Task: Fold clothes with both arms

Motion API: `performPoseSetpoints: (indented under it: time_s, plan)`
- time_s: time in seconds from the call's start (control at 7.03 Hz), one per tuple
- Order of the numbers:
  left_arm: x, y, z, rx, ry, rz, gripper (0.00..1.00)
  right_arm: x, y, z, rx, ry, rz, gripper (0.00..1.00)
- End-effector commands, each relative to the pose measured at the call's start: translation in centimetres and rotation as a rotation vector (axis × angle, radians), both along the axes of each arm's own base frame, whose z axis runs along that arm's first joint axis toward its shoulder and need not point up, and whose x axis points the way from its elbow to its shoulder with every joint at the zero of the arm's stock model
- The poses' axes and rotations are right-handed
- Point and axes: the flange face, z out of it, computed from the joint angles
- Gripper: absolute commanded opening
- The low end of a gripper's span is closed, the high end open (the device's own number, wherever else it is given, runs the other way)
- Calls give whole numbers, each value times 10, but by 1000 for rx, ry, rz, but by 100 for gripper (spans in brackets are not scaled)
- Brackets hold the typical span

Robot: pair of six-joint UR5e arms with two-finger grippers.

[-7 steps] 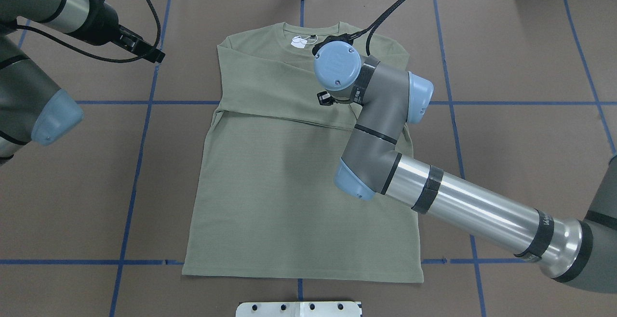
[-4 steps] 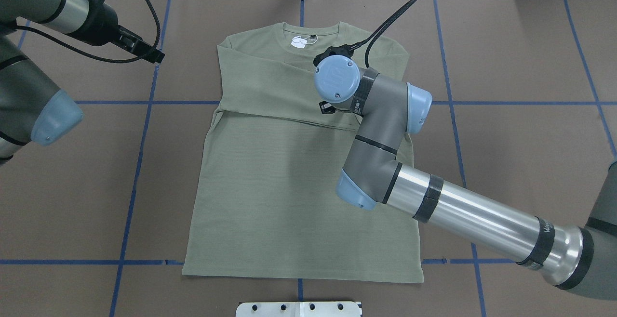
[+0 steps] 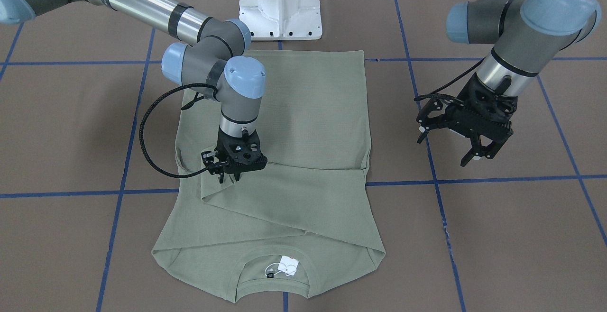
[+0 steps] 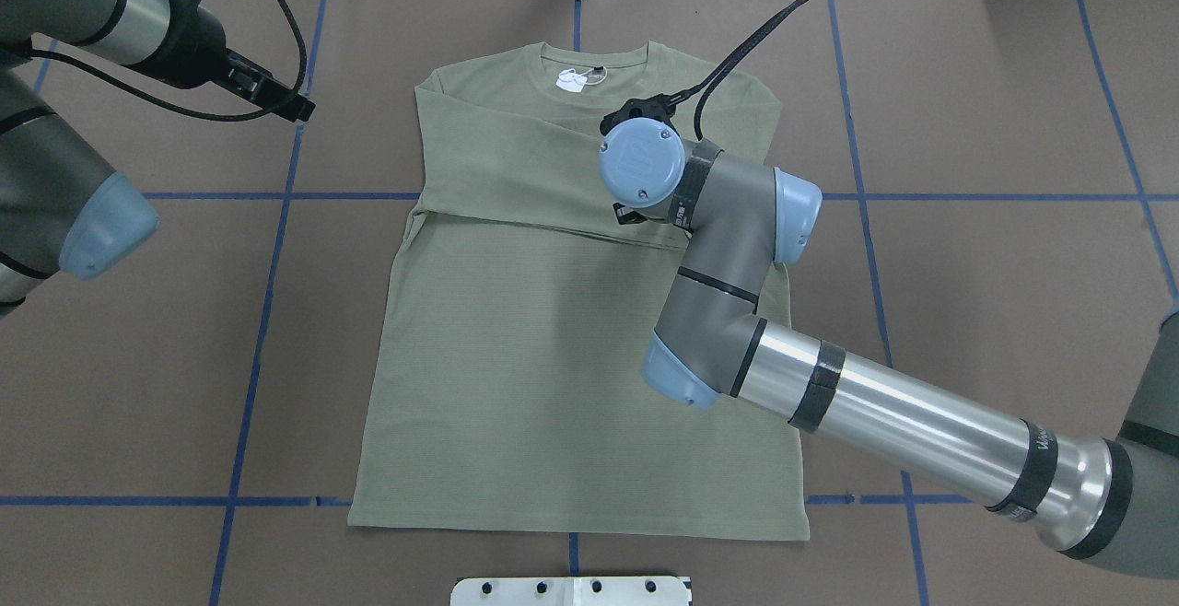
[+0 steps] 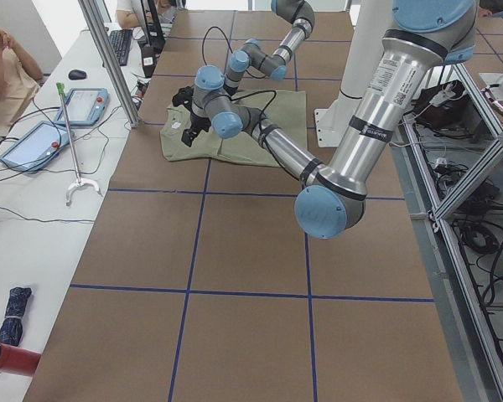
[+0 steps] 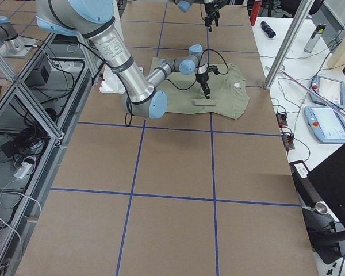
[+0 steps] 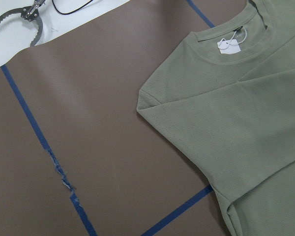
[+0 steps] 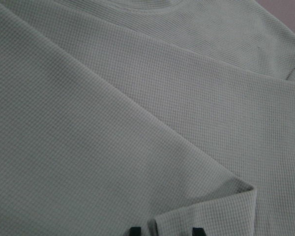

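Across the brown table [image 4: 1013,311] marked with blue tape lines, the sage-green long-sleeved knit shirt [image 4: 553,357] lies flat in the middle, its collar away from the robot and a sleeve folded across its chest. Over it reaches the silver-grey right arm [image 4: 903,413]; the black two-finger right end effector [image 3: 231,175] points down at that sleeve's cuff with its fingertips apart. The left arm [image 4: 55,173] holds the left end effector [image 3: 479,153] spread above bare table, clear of the shirt, and a small white tag [image 3: 288,265] shows inside the collar.
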Motion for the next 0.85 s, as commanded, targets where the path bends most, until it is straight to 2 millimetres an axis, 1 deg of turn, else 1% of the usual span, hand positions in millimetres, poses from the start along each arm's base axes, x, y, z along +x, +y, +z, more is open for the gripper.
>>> performPoseSetpoints:
  time_s: [0.0,0.28,0.43,0.57,0.71]
  plan:
    - [0,0,1,-1,-1,1,100,0,0,4,-3,6,0,34]
    - [1,0,1,-1,0,0,100,0,0,3,-2,5,-1,6]
    - [1,-1,1,13,9,-1,100,0,0,2,-1,4,-1,7]
    - [2,-2,2,16,11,-2,100,1,0,1,0,2,-1,15]
    - [2,-1,7,11,7,0,100,2,1,-1,2,-2,-1,20]
